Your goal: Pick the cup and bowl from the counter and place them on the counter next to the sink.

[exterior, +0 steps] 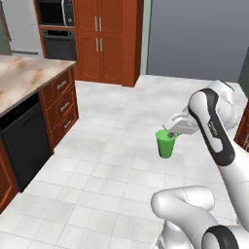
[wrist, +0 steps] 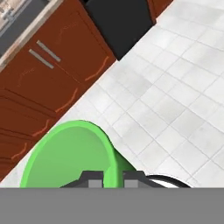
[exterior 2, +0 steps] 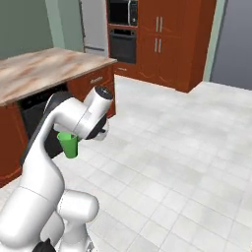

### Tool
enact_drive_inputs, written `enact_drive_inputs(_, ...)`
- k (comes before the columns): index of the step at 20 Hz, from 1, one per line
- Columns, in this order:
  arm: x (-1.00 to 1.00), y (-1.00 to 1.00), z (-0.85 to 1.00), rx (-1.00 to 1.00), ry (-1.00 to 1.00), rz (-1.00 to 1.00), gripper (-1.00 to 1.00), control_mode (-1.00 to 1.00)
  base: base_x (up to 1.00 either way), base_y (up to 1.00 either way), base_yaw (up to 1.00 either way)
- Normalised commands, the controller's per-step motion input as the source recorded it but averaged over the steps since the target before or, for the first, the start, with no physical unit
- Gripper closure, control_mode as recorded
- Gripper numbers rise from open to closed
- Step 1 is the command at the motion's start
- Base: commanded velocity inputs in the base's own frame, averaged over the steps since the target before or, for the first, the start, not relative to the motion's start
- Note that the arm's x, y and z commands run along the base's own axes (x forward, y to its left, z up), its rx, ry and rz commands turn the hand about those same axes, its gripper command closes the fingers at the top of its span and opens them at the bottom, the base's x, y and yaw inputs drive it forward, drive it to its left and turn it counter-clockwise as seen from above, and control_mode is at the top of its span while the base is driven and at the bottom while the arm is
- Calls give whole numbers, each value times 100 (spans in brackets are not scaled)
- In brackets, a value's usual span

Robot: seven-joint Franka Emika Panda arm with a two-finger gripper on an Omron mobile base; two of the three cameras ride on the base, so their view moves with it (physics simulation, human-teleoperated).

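Hand view: hand (wrist: 110, 178) was clamped on the rim of the green cup (wrist: 72, 155), carried in the air over the floor (exterior: 112, 160). Transport step, I'd say. Next: reach the surface (exterior: 24, 78) beside the sink, set cup down upright.

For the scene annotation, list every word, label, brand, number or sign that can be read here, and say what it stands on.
Upper arm link: a small vertical marking, too blurred to read.
Cup: plain green, no text.
Counter, cabinets, oven: no readable text.
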Motion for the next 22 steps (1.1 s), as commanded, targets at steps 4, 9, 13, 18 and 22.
enact_drive_inputs(4, 0, 0, 0, 0, 0, 0, 100, 100, 58, 0, 75)
enact_drive_inputs(9, 0, 0, 0, 0, 0, 0, 100, 100, 56, 1, 74)
enact_drive_inputs(13, 0, 0, 0, 0, 0, 0, 100, 100, 72, 7, 72)
enact_drive_inputs(18, 0, 0, 0, 0, 0, 0, 100, 100, 99, -2, 35)
enact_drive_inputs(22, 0, 0, 0, 0, 0, 0, 100, 100, 100, -24, 2)
